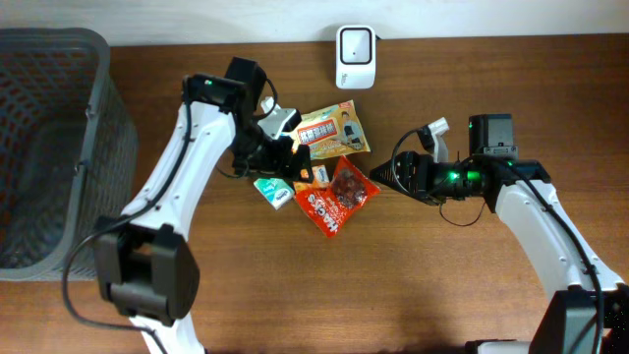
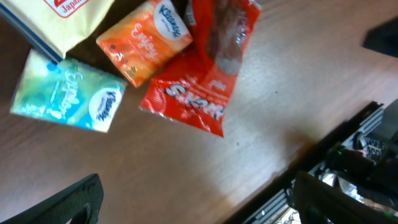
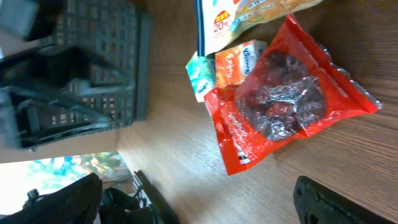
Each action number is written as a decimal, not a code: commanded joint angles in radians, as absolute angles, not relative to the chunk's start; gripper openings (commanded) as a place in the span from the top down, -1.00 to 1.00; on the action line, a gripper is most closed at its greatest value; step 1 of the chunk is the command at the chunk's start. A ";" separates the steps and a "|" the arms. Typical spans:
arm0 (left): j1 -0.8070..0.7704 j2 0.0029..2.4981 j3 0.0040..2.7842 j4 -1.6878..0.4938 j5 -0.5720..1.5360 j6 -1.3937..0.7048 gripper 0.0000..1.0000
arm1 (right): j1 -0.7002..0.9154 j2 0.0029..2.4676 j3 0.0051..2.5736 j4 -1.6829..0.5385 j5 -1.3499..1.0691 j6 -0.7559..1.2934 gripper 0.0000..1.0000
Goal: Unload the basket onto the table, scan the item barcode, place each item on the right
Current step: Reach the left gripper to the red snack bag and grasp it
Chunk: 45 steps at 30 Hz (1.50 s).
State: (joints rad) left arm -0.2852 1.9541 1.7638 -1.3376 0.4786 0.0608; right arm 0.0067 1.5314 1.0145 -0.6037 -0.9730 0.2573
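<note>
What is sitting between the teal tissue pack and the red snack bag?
An orange Kleenex tissue pack lies between the teal tissue pack and the red snack bag. The right wrist view shows this most clearly, and the left wrist view agrees.

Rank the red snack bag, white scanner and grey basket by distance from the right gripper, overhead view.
From the right gripper:
1. red snack bag, just ahead of it.
2. white scanner, by the back edge of the table.
3. grey basket, beyond the left arm.
</note>
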 commanded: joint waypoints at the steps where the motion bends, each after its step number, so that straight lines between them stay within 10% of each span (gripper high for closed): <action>1: -0.305 2.035 1.767 -1.316 0.493 0.077 -0.91 | 0.013 1.513 1.033 -0.607 -1.007 0.241 -0.97; 45: -0.331 2.193 1.787 -1.340 0.483 0.023 -0.96 | 0.000 0.979 1.132 -0.640 -0.721 0.379 -0.97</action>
State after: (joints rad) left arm -0.3016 2.2024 1.7901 -1.3403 0.4747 0.0399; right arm 0.0025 0.9745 1.1275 -0.6395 -0.7296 0.3710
